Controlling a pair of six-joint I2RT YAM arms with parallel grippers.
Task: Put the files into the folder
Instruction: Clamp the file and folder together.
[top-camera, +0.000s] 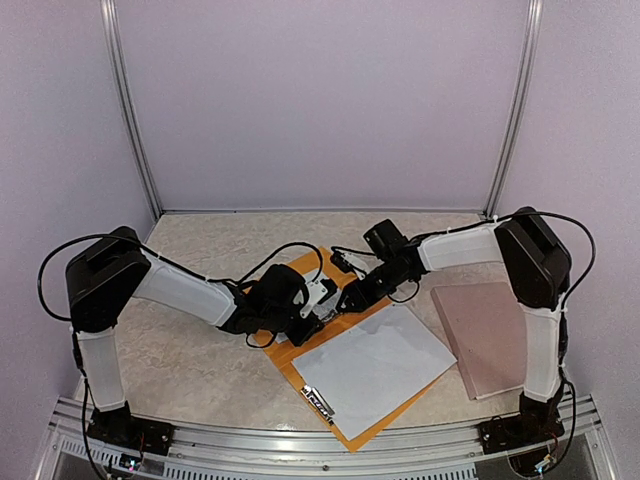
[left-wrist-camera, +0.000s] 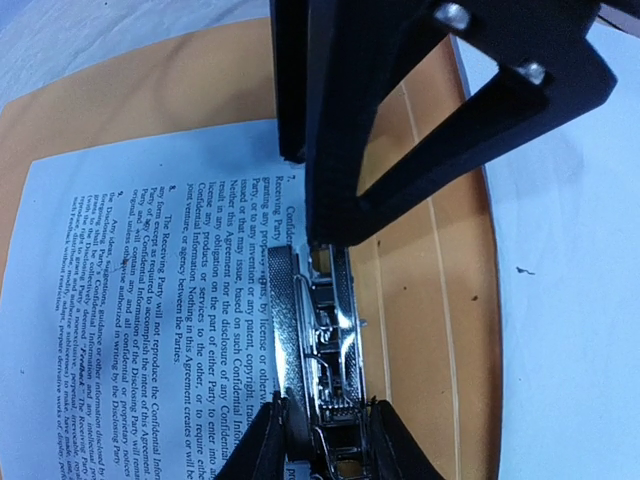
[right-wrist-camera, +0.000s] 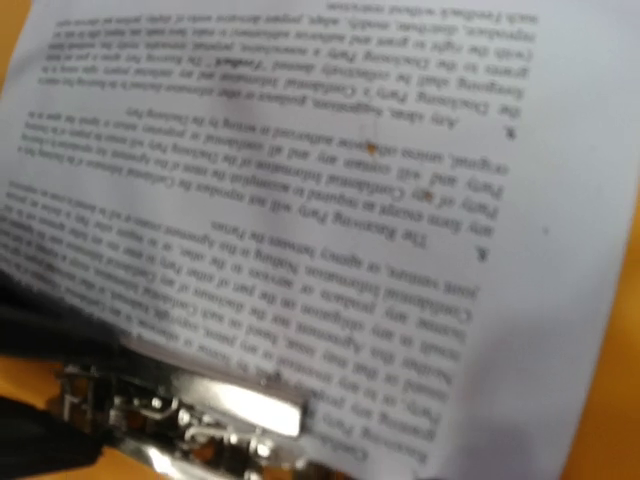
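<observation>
Orange-yellow card forms the folder, which is lying open and flat on the worktop, turned at an angle. In the top view, the files are resting on the folder as white sheets, covering most of its near half. The left tool and the right tool are meeting over the folder's far half, tips just beside each other. A pinkish-brown board is lying flat to the right of the folder, near it but apart from it.

In the left wrist view, the left tool is opening around the near end of the metal clip, with its fingers on either side. The clip is sitting on the folder, along the edge of the files, whose printed lines are showing. The right tool is hanging as a black frame over the clip's far end. It is spread open.

In the right wrist view, everything is appearing blurred. The files are filling most of the frame, with the folder showing at the edges and the clip lying low on the left. Dark shapes are sitting beside the clip, and which tool they belong to cannot be told.
</observation>
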